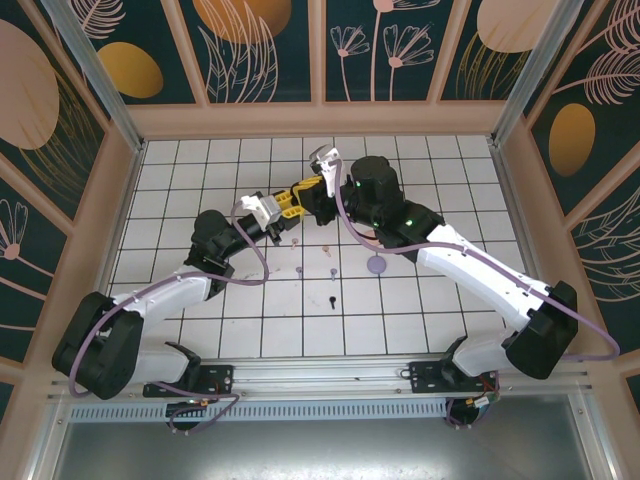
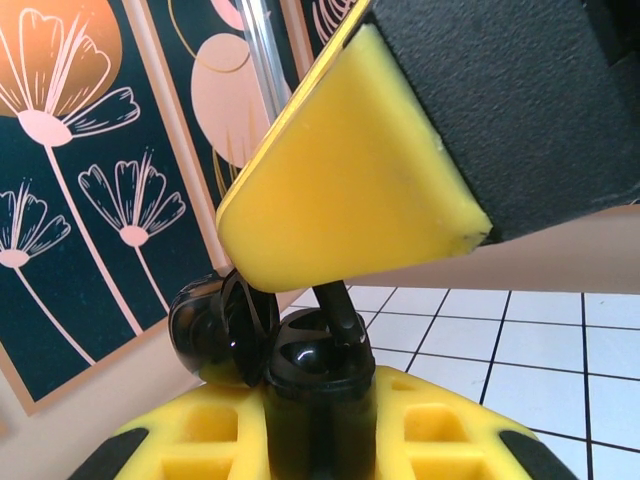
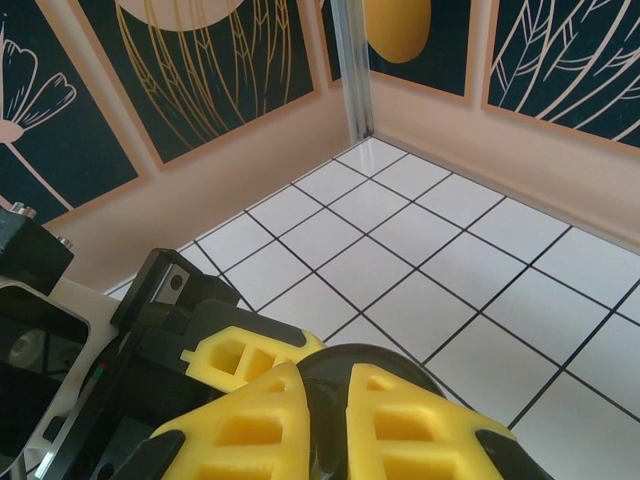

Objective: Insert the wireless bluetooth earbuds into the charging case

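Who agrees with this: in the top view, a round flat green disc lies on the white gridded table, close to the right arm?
The colour is wrong. The round flat disc is pale purple, not green, as the top external view shows. The rest stands: it lies on the white gridded table, close to the right arm.

A floor of glossy white square tiles (image 1: 420, 310) with thin dark grid lines fills the centre of the top view. Peach-framed wall panels (image 1: 265, 40), pale flowers on dark teal, line the upper edge and both sides. A silver metal corner post (image 3: 352, 70) stands at the upper middle of the right wrist view.
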### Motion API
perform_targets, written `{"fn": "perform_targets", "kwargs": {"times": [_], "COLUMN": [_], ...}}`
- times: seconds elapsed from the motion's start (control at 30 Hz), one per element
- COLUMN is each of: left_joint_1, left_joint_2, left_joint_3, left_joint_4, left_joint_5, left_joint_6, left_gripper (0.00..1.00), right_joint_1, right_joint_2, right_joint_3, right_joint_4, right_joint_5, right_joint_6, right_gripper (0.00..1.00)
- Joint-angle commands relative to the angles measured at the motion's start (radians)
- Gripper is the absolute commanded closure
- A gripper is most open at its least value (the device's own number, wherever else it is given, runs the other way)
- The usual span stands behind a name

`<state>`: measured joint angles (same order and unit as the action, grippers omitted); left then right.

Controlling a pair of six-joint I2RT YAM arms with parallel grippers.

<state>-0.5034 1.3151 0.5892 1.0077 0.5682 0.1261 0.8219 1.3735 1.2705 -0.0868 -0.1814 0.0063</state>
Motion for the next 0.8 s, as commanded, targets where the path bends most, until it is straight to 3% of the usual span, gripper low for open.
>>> {"fn": "perform_targets", "kwargs": {"times": [0.0, 0.5, 0.77], "left_joint_1": [-0.010, -0.014, -0.014], "left_joint_2": [-0.038, -0.069, -0.071], "left_joint_3": [0.034, 0.032, 0.043], "left_joint_4": [0.028, 0.003, -0.003], "left_joint_5": [0.037, 0.047, 0.042], "left_joint_6": [-0.013, -0.004, -0.011], "left_gripper": [1.00, 1.00, 1.00], "right_joint_1": [0.006, 0.013, 0.027], "right_joint_2": [0.002, -0.003, -0.022], "right_joint_3": [-0.028, -0.051, -0.078], "right_joint_4": [0.023, 0.020, -0.005], "right_joint_5": [0.028, 0.079, -0.028], "right_joint_6": [0.006, -0.028, -0.086], "right_gripper": [0.88, 0.88, 0.89]}}
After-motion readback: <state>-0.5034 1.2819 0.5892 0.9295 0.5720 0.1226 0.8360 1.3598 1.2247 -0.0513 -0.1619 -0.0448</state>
